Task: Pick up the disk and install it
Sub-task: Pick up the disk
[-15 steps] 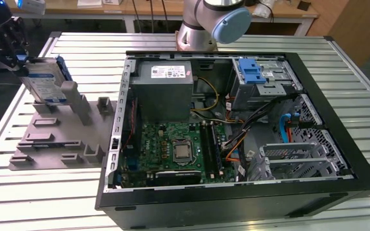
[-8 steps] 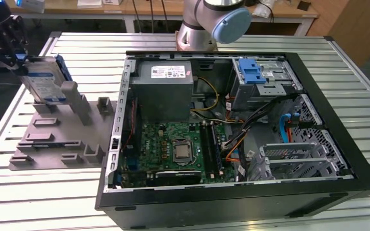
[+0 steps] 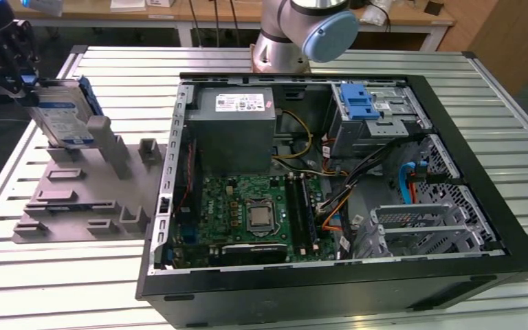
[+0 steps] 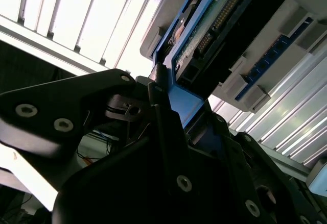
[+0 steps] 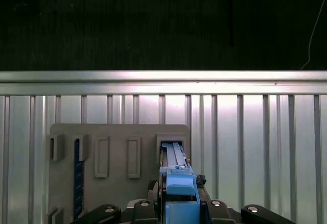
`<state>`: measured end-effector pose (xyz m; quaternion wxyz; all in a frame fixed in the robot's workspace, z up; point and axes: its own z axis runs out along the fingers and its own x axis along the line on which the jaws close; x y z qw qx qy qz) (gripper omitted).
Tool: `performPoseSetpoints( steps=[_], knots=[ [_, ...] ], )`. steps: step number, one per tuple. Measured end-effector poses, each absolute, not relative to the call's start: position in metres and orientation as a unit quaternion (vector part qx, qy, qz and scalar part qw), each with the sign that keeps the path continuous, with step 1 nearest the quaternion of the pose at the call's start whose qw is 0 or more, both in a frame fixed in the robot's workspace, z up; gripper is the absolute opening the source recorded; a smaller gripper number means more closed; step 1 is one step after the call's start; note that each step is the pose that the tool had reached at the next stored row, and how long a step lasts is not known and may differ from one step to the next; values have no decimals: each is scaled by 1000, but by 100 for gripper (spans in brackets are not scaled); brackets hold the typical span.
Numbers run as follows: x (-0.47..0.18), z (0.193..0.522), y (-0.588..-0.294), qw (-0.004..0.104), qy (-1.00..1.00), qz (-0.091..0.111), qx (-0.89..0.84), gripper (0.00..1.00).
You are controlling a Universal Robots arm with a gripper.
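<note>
The gripper (image 3: 27, 89) is seen at 10 o'clock in the exterior view, closed on the disk (image 3: 62, 117); in the second wrist view the fingers (image 4: 158, 109) are clamped against the blue carrier frame; the disk is held upright on edge, over the grey fixture plate (image 3: 71, 203), at the post (image 3: 99, 141) at the plate's 12 o'clock end; whether its lower edge is clear of the slot cannot be told; the open computer case (image 3: 511, 240) is placed at 3 o'clock of the plate, well apart from the disk
</note>
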<state>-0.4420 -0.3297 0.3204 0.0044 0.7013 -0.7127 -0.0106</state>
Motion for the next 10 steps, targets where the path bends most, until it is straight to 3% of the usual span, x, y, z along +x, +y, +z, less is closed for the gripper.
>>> performPoseSetpoints(
  steps=[10],
  knots=[
    [-442, 324, -330, 4, -713, -11, 701, 36]
  ],
)
